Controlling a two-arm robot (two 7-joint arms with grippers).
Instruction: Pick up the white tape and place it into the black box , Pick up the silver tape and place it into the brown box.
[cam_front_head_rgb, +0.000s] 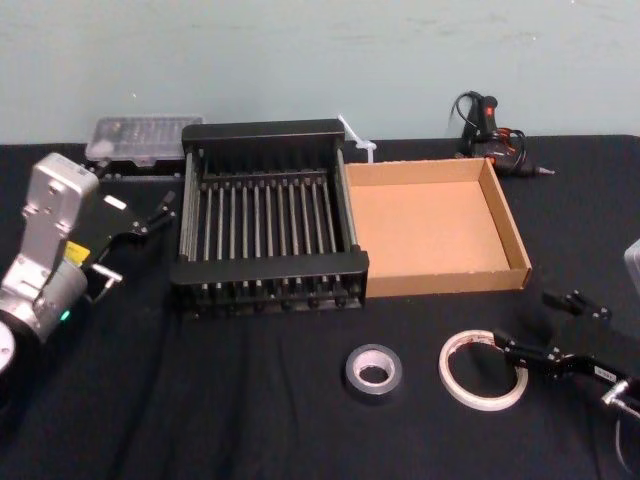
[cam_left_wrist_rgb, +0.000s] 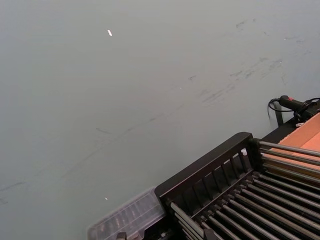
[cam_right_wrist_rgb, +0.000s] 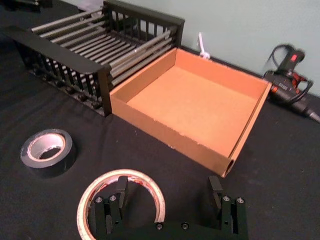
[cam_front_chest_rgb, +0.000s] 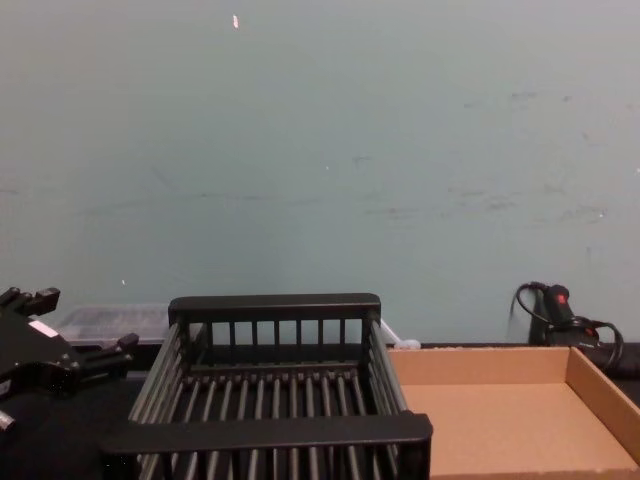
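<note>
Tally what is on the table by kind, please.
Tape rolls: 2 (white tape, silver tape)
Boxes: 2 (black box, brown box)
Clear plastic case: 1
Corded tool: 1
Small white item behind the black box: 1
Total: 7
Right gripper open at the white tape's edge; left gripper idle beside the black box.

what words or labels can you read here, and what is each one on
No text is legible.
white tape: red print on inner core, too blurred to read
left arm: yellow sticker, too small to read
right gripper: white tag, too small to read
</note>
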